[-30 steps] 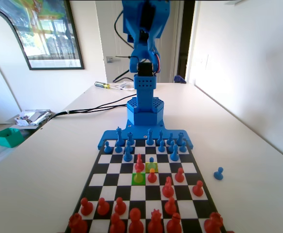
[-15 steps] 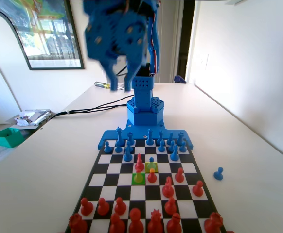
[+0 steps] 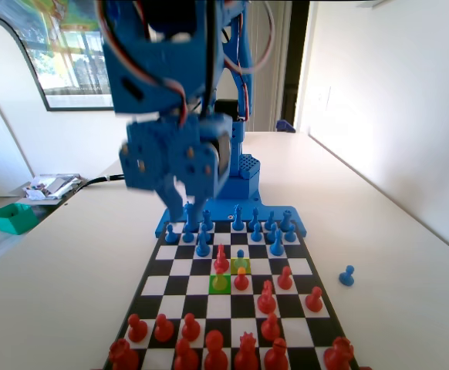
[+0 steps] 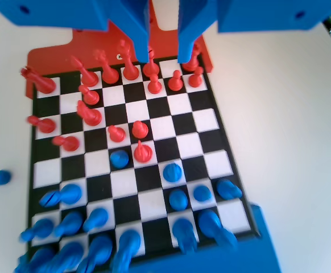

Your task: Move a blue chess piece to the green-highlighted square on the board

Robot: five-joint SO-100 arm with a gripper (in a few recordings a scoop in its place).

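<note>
**Inspector:** Wrist view: gripper (image 4: 164, 40) empty, jaws narrowly parted, high above the board (image 4: 211, 122).

**Operator:** Target?

**Inspector:** One advanced blue chess piece (image 3: 240, 253) stands on one olive square (image 3: 246, 267). One green-highlighted square (image 3: 220, 284) lies diagonally beside it, apparently occupied. One spare pawn (image 3: 347, 275) sits off-board. You should descend vertically and straddle only its ball head.

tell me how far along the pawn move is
Done: nothing yet. The blue pawn stands at the yellowish square, not on the green-highlighted square. In hand: the gripper hangs open and empty above the board. Left: grasp, carry, place.
</note>
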